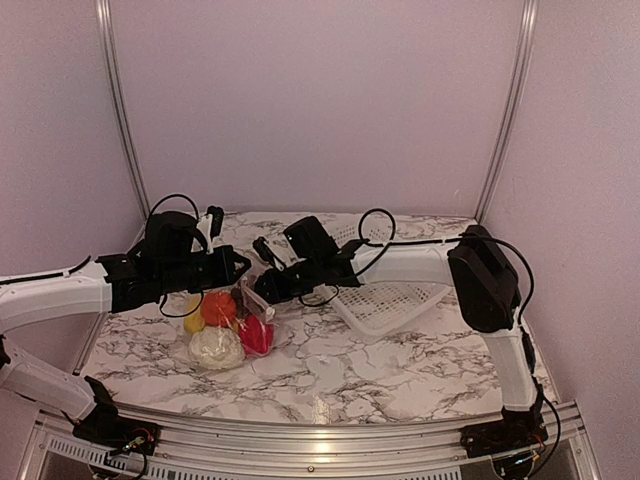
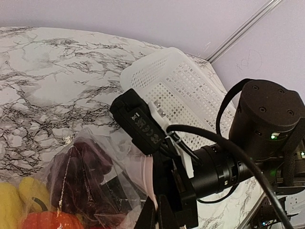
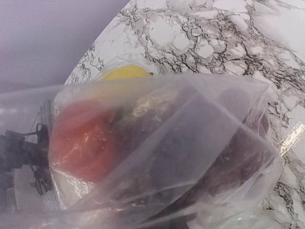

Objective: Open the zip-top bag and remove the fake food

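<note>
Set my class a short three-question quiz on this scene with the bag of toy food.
1. True or false: the fake food sits inside the zip-top bag.
2. In the top view, on which side of the bag does the white basket lie? A) the left arm's B) the right arm's C) beneath it
3. Fill in: the toy nearest the near edge of the table is ___ coloured.
Key: 1 true; 2 B; 3 cream-white.

Taking the count
One zip-top bag (image 1: 236,330), five fake foods (image 1: 216,347) (grapes (image 2: 81,162) barely showing) and one basket (image 1: 385,300) are sitting here.
</note>
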{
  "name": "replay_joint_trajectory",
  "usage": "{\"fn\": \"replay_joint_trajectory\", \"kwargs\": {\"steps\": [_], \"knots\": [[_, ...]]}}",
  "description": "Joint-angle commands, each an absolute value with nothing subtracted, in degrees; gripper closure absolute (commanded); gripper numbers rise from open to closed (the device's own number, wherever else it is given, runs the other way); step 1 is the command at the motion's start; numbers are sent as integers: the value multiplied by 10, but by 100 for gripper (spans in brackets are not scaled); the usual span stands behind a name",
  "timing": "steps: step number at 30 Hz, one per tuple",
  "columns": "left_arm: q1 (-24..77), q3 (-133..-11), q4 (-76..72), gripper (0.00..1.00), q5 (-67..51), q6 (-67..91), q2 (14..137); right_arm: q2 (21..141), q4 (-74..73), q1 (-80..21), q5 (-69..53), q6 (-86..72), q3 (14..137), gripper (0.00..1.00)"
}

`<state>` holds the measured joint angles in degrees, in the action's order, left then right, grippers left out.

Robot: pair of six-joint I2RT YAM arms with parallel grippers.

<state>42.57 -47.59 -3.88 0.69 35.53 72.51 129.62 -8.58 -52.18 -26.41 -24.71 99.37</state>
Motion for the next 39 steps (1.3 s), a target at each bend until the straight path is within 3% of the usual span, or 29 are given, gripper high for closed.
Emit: {"fn": "replay_joint_trajectory", "kwargs": {"steps": [1, 9, 19, 28, 39], "knots": [[420, -464, -8, 100, 37, 344, 699, 1232, -93, -528, -260, -230, 985, 93], [413, -456, 30, 100, 60, 342, 688, 1178, -116, -517, -233, -212, 954, 100], [409, -461, 61, 100, 92, 342, 688, 1115, -106, -494, -239, -199, 876, 100], [409, -468, 33, 100, 40, 330, 712, 1107, -27, -494, -321, -215, 933, 100], [409, -473, 36, 100, 50, 329, 722, 1091, 15, -480, -332, -235, 978, 100]]}}
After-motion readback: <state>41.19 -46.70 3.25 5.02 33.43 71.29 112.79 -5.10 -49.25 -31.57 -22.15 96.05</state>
